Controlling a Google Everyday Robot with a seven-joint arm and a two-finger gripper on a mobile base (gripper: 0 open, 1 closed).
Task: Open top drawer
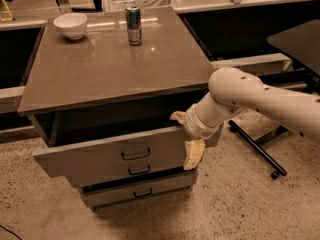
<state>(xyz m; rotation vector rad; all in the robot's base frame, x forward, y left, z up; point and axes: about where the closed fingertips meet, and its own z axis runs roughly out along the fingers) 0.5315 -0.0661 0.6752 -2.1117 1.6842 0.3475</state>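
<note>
Though the wrist hides that corner, our gripper (186,135) jaws are open around the top drawer (100,156) at right. Its wide front faces us.

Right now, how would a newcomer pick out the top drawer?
Look at the cabinet bearing a bowl and can. Of its three stacked drawers, the top drawer is uppermost. It juts out farthest, with the gripper at its right end; the middle drawer and bottom drawer sit further in.
</note>
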